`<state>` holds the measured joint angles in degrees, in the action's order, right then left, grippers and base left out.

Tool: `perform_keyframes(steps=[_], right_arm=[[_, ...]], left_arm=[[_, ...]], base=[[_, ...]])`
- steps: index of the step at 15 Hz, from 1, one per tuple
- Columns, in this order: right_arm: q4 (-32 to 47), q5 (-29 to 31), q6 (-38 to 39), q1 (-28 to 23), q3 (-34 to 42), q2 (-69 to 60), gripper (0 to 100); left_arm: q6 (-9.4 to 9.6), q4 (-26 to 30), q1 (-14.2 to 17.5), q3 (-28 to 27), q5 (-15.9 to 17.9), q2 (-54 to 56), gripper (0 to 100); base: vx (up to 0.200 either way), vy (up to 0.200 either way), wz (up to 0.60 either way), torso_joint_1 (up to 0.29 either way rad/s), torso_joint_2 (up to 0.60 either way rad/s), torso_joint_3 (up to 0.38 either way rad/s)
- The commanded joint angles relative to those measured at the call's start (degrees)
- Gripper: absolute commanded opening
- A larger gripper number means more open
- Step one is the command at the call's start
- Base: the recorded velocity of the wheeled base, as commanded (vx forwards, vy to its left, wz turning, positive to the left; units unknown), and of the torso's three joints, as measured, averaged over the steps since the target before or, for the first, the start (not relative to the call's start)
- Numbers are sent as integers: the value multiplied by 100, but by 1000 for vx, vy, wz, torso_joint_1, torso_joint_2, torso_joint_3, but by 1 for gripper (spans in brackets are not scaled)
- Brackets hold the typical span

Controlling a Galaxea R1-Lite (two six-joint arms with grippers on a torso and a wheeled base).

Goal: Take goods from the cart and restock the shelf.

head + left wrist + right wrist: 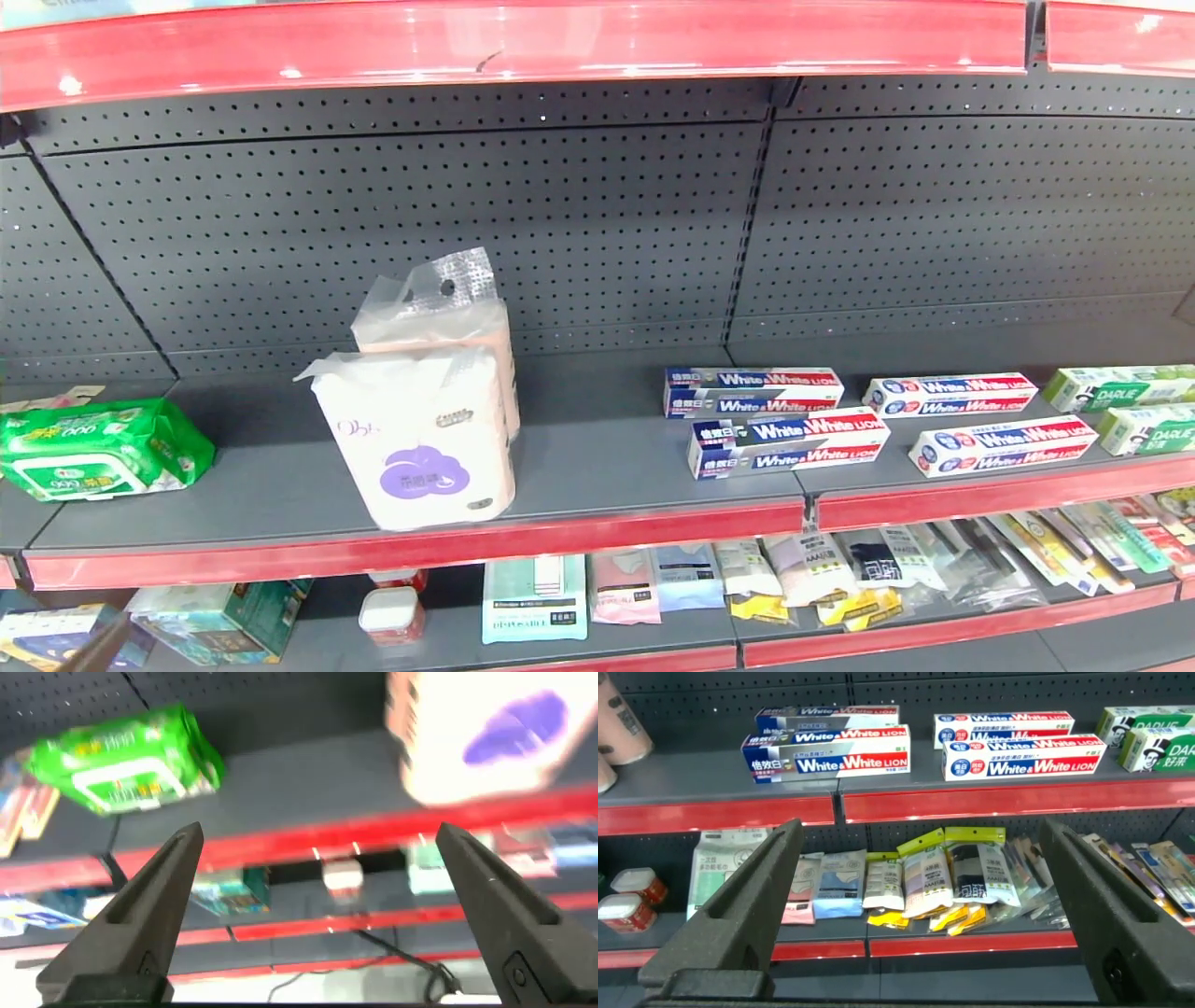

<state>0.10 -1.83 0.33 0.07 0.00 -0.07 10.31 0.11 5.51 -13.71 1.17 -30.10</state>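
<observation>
the shelf deck [597,439] is matt dark grey painted metal, and its perforated back panel [560,233] looks the same. the red price rail [467,551] is glossy plastic, catching glare. the tissue pack [420,448] wears thin, crinkly translucent film. the wet wipes pack [98,448] is shiny green plastic. the toothpaste boxes [789,443] are glossy card. the left claw [320,833] and right claw [922,829] look matt black and faintly grainy.

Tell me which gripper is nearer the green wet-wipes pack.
Left. The left gripper faces the shelf section holding the green wet-wipes pack; the right gripper faces the toothpaste boxes, farther along to the right.
</observation>
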Motion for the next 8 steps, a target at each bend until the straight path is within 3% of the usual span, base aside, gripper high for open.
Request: perform_keyframes(steps=[1, 2, 3, 6, 8], right_arm=[[-1, -2, 2, 1, 0, 7, 100], [-1, -2, -7, 1, 0, 7, 100], [-1, -2, 2, 1, 0, 7, 100], [-1, -2, 2, 1, 0, 7, 100], [-1, -2, 2, 1, 0, 7, 100]], left_arm=[[-240, 1044, -393, 413, 648, 2439, 100], [-275, 1184, -507, 695, 656, 3010, 100], [-513, 1202, -525, 660, 463, 3010, 100], [-1154, 1184, -525, 677, -741, 3010, 100], [-1260, 1114, -525, 721, -1488, 3010, 100]], base=[[0, 0, 0, 0, 0, 0], [0, 0, 0, 0, 0, 0], [0, 0, 0, 0, 0, 0], [0, 0, 0, 0, 0, 0], [0, 0, 0, 0, 0, 0]])
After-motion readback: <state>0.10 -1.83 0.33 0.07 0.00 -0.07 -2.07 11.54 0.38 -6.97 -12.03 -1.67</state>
